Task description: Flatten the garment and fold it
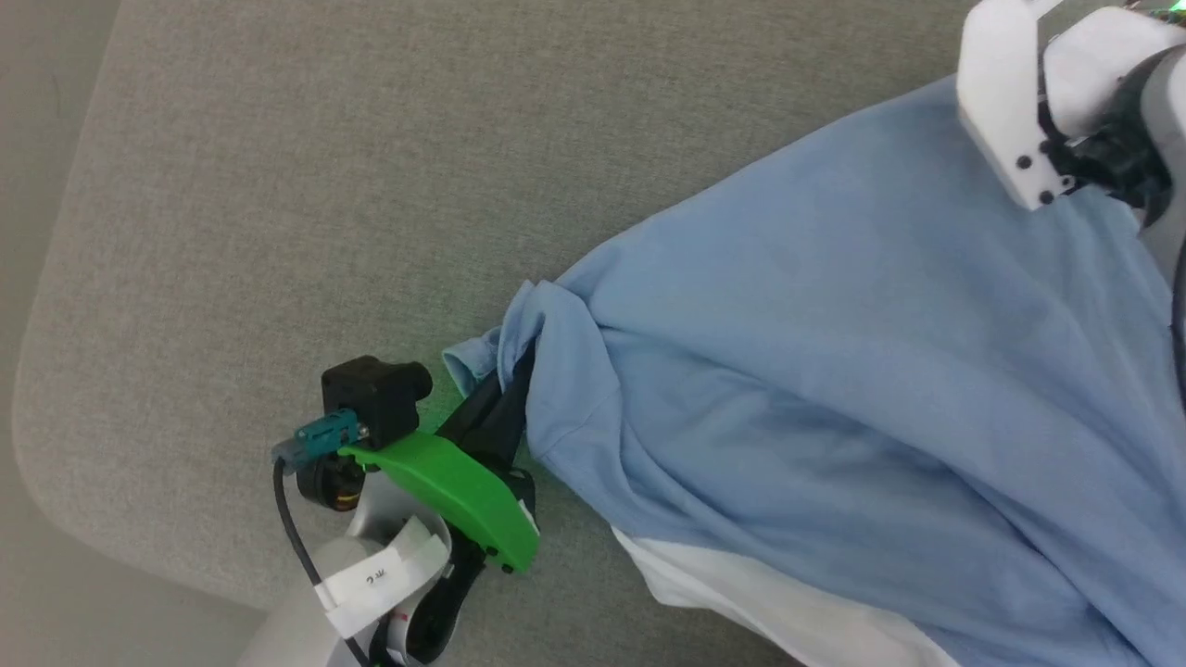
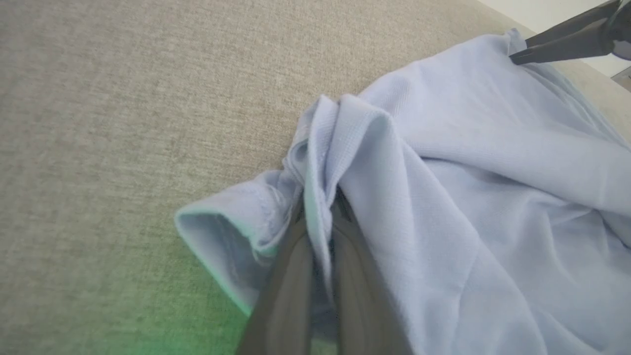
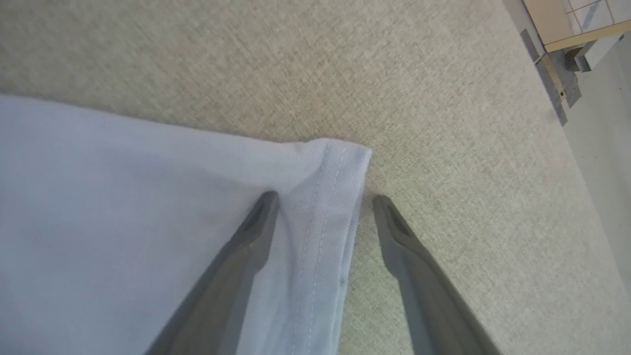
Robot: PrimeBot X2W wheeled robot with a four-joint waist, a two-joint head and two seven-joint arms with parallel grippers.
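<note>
readable text: none | only marking: white label strip (image 1: pixel 375 576) wrapped round the pale arm behind the left gripper (image 1: pixel 505 394) | print on it: a few small dark characters, tilted, too small to make out

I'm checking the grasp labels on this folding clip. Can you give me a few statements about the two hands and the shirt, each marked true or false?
1. The left hand is shut on a bunched part of the light blue shirt. True.
2. The right hand is clamped on the shirt's hem corner. False: its fingers stand apart, one over the fabric by the hem, the other over the bare surface.
3. The shirt lies flat and smooth. False: it is gathered and creased near the left hand.
4. The shirt rests on a grey woven surface. True.
</note>
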